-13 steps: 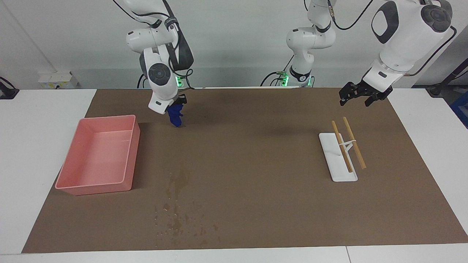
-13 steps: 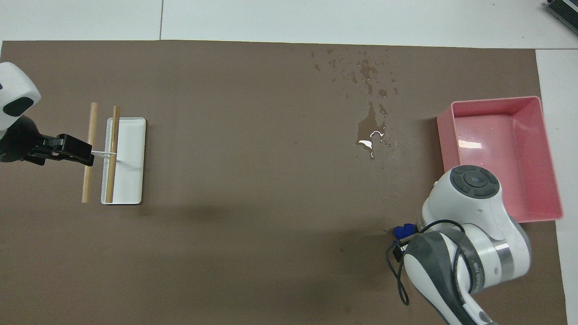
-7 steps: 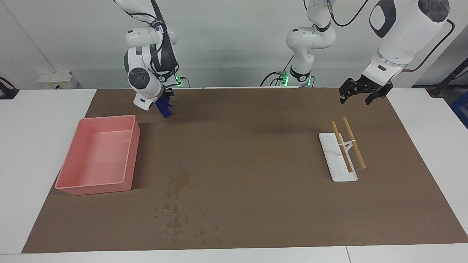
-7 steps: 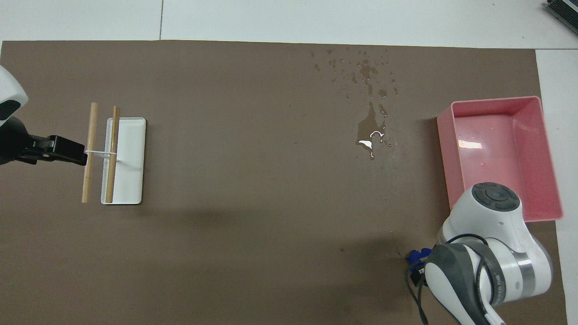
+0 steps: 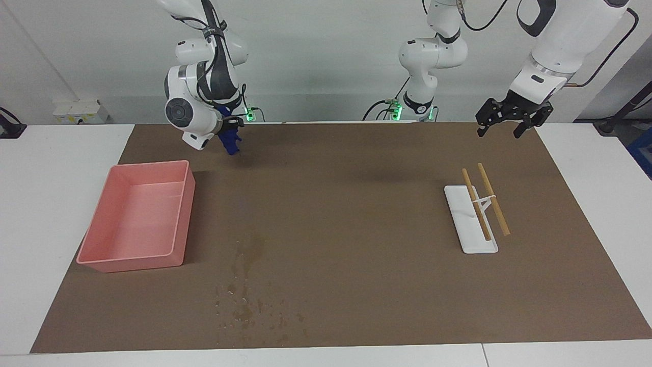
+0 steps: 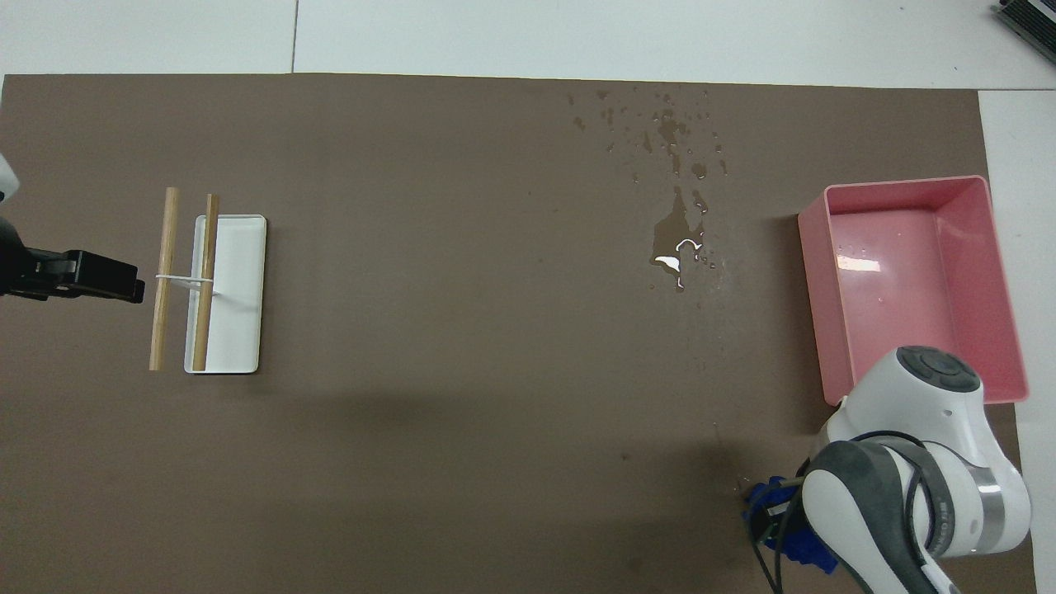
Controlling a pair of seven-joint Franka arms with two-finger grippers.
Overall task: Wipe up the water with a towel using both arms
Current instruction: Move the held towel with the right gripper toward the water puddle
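A: What has been changed in the last second?

B: The right arm has been drawn back toward its base. The right end effector (image 5: 227,131) has been moved farther from the spill and is now held over the mat's edge by its own base. The left end effector (image 5: 504,122) has hardly been moved and is held over the mat's edge at the left arm's end of the tabletop (image 5: 51,178).

A: And the tray (image 5: 132,265)?

B: It has not been moved, and nothing is seen in it but a sheen.

A: Has the water (image 5: 244,285) been touched?

B: No. The blotch and droplets are left as they were, beside the tray and farther from the robots than it is.

A: Where is the towel (image 5: 232,142)?

B: It is pinched in the right end effector and hangs from it as a small bundle, clear of the mat and well apart from the water. The left end effector's fingers are spread, with nothing held.

A: What is meant for the task?

B: Wiping is judged not yet begun. The towel has been carried away from the spill, so it must be brought out over the water, perhaps after being passed or spread between both arms.
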